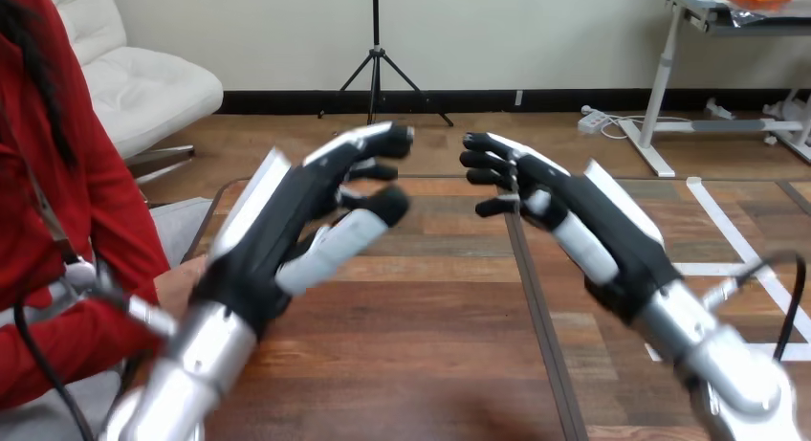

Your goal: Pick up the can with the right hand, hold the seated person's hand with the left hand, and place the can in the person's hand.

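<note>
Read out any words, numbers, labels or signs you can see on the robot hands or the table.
None to quote: no words, numbers or signs can be read on the black-and-white left robot hand, the black-and-white right robot hand or the brown wooden table.

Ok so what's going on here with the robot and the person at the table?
The robot holds both arms up over the wooden table. Its left hand and right hand face each other, apart, with fingers relaxed and holding nothing. A person sits at the table's left side. The person's hand is by the table's left edge, just behind the robot's left forearm. I cannot tell whether the two touch.
</note>
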Controlling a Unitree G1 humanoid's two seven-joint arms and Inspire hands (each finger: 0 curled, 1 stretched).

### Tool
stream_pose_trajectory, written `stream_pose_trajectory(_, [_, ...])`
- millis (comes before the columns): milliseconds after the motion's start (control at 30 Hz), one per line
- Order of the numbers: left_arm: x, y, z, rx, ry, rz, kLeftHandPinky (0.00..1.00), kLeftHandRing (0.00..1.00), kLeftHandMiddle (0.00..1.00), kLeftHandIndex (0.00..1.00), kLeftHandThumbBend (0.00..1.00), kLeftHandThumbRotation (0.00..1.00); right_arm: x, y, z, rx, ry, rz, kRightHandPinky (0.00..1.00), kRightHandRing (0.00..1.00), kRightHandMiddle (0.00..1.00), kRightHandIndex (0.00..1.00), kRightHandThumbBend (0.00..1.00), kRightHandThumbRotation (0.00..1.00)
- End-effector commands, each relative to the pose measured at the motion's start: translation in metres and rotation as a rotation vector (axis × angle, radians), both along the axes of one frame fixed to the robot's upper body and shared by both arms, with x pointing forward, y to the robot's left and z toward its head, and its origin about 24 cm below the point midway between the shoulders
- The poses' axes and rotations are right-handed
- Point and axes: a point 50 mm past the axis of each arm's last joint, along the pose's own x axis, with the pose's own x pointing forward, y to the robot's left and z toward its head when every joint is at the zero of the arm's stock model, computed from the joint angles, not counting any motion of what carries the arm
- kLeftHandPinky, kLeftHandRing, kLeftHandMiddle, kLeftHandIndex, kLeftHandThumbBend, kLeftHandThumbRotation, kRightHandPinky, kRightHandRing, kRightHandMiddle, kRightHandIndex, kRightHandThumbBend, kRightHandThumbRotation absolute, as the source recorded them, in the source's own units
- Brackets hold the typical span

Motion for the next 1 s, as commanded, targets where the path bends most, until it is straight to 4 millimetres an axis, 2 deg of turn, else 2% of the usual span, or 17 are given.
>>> stream_pose_trajectory(0, [-0.008,0.007,-0.002,-0.130,-0.021,0.032,0.56,0.71,0.75,0.73,0.77,1.00,-0.010,0.000,0.012,0.112,-0.086,-0.017,0.78,0.87,0.88,0.90,1.00,1.00])
stream_pose_trajectory(200, [-0.021,0.008,-0.011,-0.214,0.015,0.028,0.49,0.65,0.70,0.67,0.70,1.00,-0.026,-0.001,0.005,0.169,-0.088,-0.033,0.78,0.87,0.88,0.90,1.00,1.00])
stream_pose_trajectory(400, [-0.034,0.010,-0.019,-0.232,0.041,0.039,0.47,0.63,0.67,0.65,0.65,1.00,-0.043,-0.003,-0.003,0.204,-0.081,-0.059,0.80,0.87,0.88,0.91,1.00,1.00])
stream_pose_trajectory(967, [-0.053,0.019,-0.028,-0.227,0.083,0.063,0.47,0.63,0.66,0.63,0.50,1.00,-0.082,-0.007,-0.029,0.294,-0.004,-0.107,0.85,0.87,0.88,0.91,1.00,1.00])
